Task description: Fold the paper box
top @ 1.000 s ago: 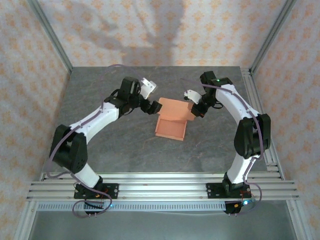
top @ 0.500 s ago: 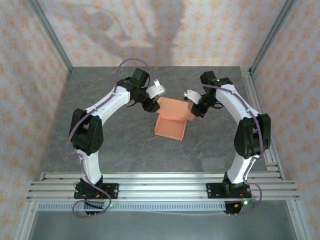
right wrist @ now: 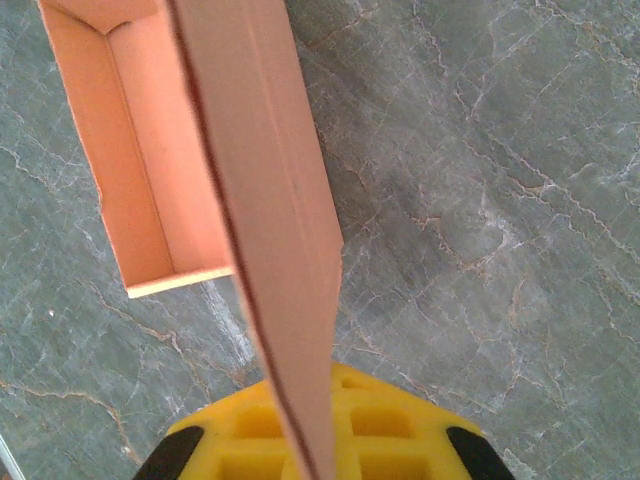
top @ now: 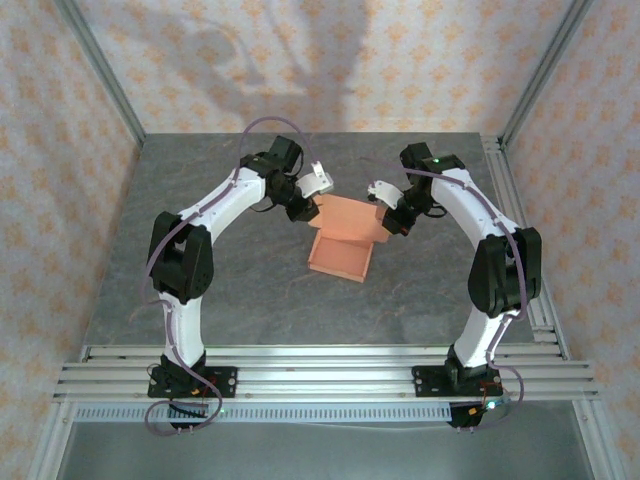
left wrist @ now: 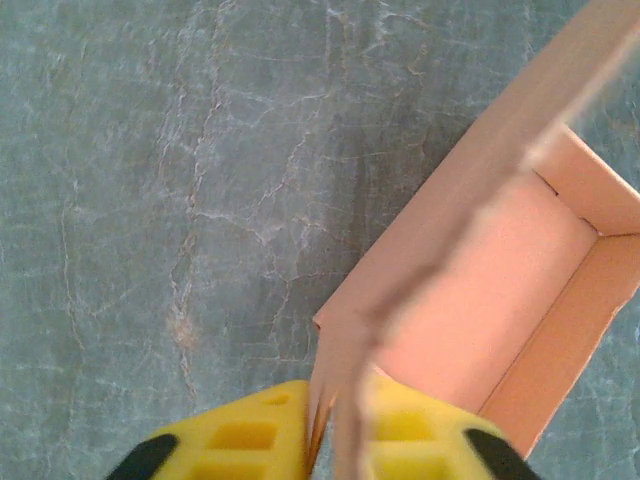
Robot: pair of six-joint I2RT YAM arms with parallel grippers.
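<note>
A: L wrist cam: paper box (left wrist: pixel 480 300) flap edge blurred nr lens; left gripper (left wrist: pixel 335 440) cut off at bottom edge.
B: R wrist: same w/ right gripper (right wrist: pixel 310 440); its tray cropped at top.

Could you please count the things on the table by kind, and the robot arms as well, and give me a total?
paper box, salmon-orange: 1
Robot arms: 2, the left gripper and the right gripper each closed on the raised panel of the box
table, grey stone pattern: 1
Total: 4
</note>
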